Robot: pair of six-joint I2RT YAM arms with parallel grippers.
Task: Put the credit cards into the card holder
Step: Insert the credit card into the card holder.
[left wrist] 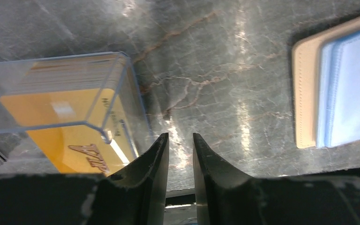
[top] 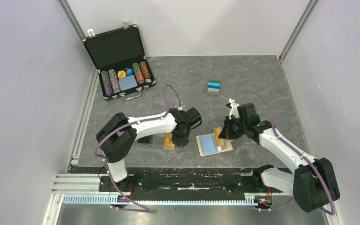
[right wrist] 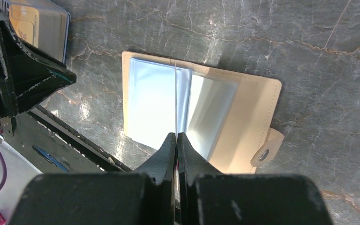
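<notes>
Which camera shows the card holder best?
Right wrist: the card holder lies open, nearly whole, clear sleeves and snap tab visible behind the thin sheet pinched in the right gripper. Top external shows it small, partly under that gripper. Left wrist catches only one tan edge with a blue-tinted sleeve.

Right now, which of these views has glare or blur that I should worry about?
Top external view: even light, sharp, only soft shadows. Left wrist view: bright streaks glare off the table, and the left gripper looks soft. Right wrist view: the card holder has its sleeves blown out white; the thin card in the right gripper shows only as a line.
</notes>
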